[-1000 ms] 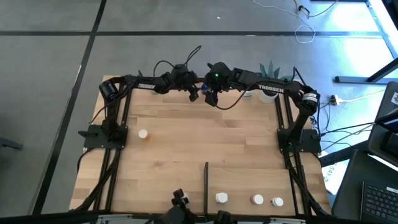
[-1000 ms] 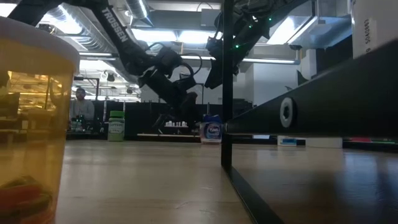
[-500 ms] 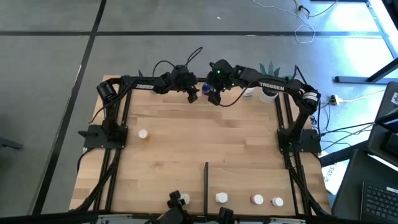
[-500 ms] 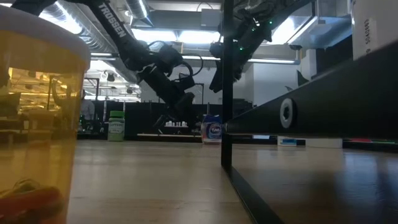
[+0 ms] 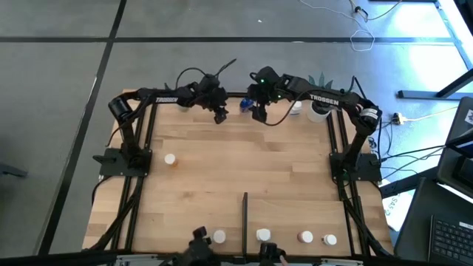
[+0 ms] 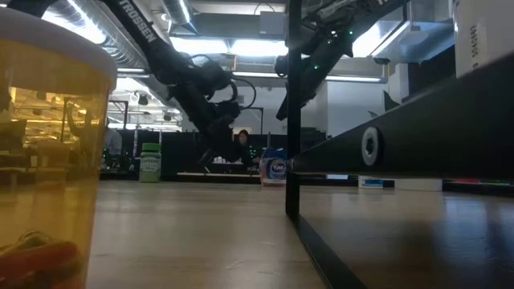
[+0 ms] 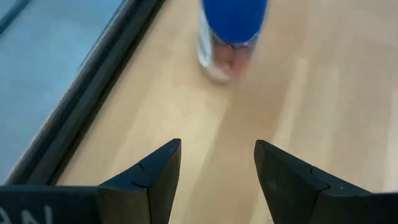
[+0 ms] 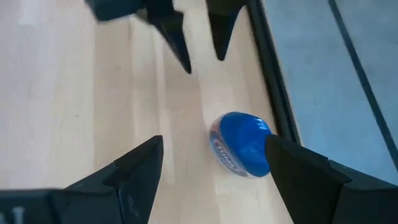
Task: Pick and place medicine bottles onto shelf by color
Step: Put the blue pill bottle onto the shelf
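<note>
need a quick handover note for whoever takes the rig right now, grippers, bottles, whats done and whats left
Left gripper: open, empty, at the table's far edge, pointing at the blue-capped bottle.
Right gripper: open, empty, hovering over that same bottle from the other side.
Neither touches the bottle, which stands upright by the far frame rail.
Four white-capped bottles sit in a row along the near edge: one left of the black divider bar, three to its right.
One more white-capped bottle stands alone on the left of the table.
Left: the blue bottle, that lone one, and the green-capped and white bottles near the far edge.
</note>
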`<action>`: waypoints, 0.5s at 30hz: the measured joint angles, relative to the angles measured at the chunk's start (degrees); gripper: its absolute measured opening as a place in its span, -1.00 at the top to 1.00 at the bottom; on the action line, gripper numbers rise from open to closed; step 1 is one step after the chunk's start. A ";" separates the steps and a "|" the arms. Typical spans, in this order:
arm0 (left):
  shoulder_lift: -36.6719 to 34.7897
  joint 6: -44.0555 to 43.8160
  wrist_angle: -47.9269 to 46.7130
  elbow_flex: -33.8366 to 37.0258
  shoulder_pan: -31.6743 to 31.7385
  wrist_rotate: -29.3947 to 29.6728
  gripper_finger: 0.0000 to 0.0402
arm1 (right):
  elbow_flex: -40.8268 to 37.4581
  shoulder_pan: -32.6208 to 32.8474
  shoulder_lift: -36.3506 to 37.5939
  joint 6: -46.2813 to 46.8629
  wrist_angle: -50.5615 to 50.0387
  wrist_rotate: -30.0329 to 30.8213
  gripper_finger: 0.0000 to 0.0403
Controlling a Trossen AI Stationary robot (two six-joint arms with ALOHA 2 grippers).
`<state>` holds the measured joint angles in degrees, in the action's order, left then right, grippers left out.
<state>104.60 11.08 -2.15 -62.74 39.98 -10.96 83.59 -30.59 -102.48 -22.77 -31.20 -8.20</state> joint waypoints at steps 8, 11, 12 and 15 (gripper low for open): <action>-0.90 0.11 -0.72 -0.01 1.16 -5.22 0.01 | 0.00 -0.33 -0.05 -0.23 -0.62 -0.47 -0.40; -0.86 3.04 4.62 0.00 1.14 -4.77 0.01 | 0.00 -0.50 -0.22 -0.08 -0.50 -0.47 -0.40; -0.84 3.86 6.74 0.00 1.02 -4.52 0.01 | 0.00 -0.50 -0.22 0.04 -0.48 -0.47 -0.40; -0.49 2.94 12.88 0.00 0.18 -1.46 0.01 | 0.00 -0.48 -0.23 1.33 -0.45 -0.48 -0.40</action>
<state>104.11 14.02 10.74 -62.74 40.16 -12.42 83.59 -31.07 -102.71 -21.45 -31.65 -8.68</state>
